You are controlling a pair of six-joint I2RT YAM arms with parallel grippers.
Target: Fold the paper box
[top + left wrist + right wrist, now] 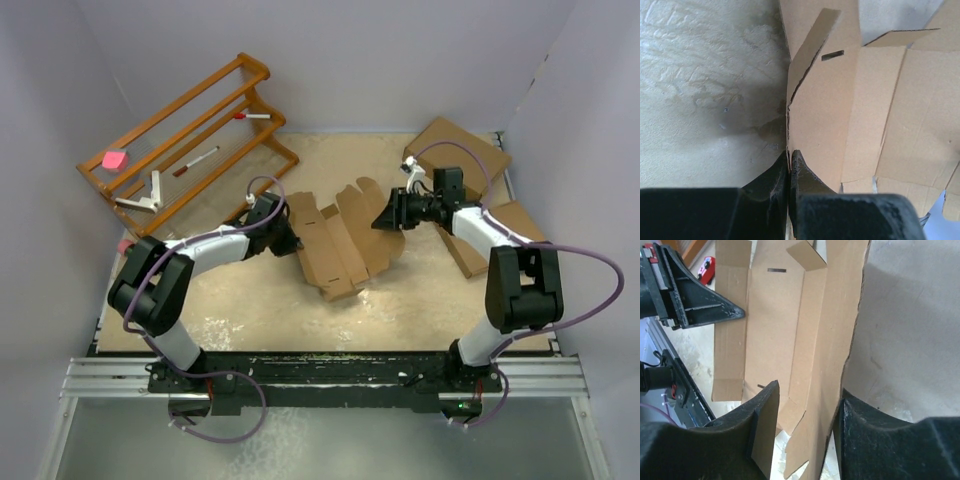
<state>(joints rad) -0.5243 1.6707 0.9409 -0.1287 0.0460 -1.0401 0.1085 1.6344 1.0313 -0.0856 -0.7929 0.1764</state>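
The paper box [340, 240] is a brown die-cut cardboard sheet lying mid-table, partly creased, with its flaps raised. My left gripper [290, 240] is shut on the sheet's left edge. In the left wrist view the gripper [790, 156] pinches that thin edge of the paper box [840, 115]. My right gripper [385, 218] is open at the sheet's right side. In the right wrist view an upright flap of the paper box [840, 340] stands between the fingers of this gripper [809, 392], close against the right finger [850, 415]. The left gripper [732, 315] shows across the sheet.
A wooden rack [190, 130] holding markers and a pink piece stands at the back left. Two flat ready-made brown boxes [455, 150] [500, 235] lie at the right, behind and under the right arm. White walls close in the table.
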